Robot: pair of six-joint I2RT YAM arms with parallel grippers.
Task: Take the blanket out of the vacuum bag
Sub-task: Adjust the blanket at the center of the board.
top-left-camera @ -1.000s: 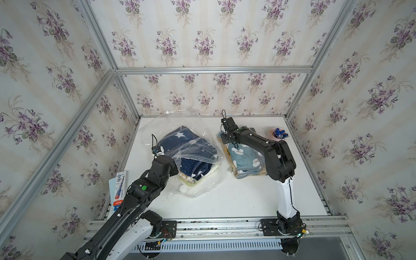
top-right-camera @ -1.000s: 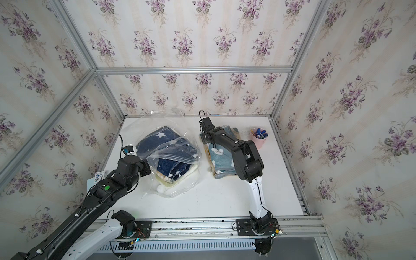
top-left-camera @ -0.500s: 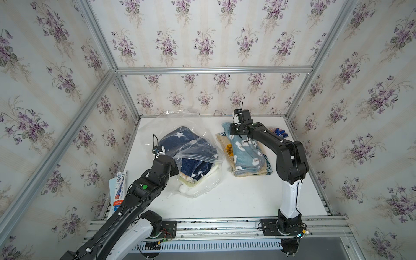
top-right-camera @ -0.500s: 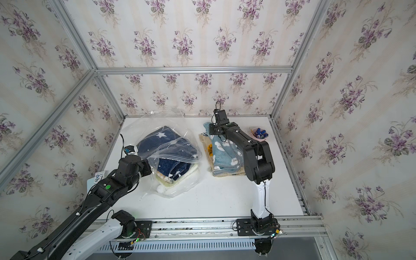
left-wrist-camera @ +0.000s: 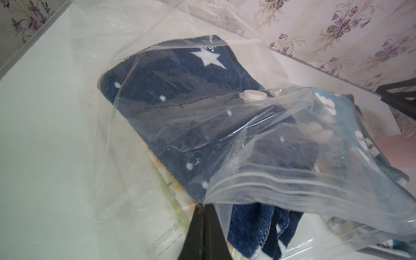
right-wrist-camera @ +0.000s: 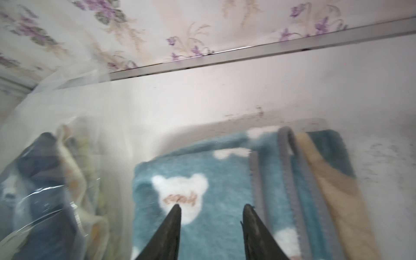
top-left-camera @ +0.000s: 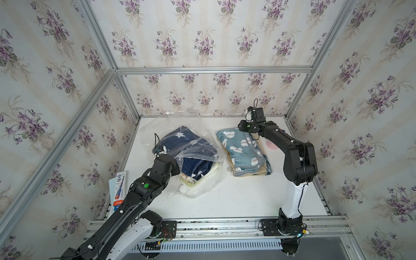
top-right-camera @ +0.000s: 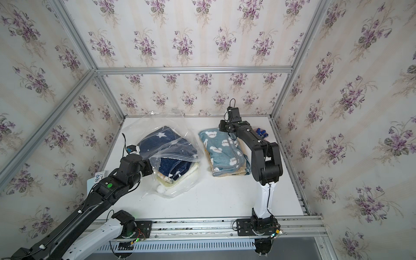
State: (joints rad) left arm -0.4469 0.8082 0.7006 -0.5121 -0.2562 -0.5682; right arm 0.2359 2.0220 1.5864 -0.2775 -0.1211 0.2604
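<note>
First, bottom edge of the left wrist view: left gripper (left-wrist-camera: 203, 209) clenched on the zip lip of the clear crinkly plastic vacuum bag (left-wrist-camera: 292, 186), likely anchoring its mouth. Inside it, navy star-print fleece blanket (top-left-camera: 177, 140), centre-left in a top view. Right of that, teal bear-print fleece blanket (top-left-camera: 243, 150) lies outside. Beyond, right gripper (right-wrist-camera: 212, 207) hovers over its far end, jaws half apart, empty.

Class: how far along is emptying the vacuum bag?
Done: a teal blanket lies beside the vacuum bag. In hand: left end effector pinches the bag's zip edge; right end effector open above the teal blanket. Left: navy blanket inside the bag.
</note>
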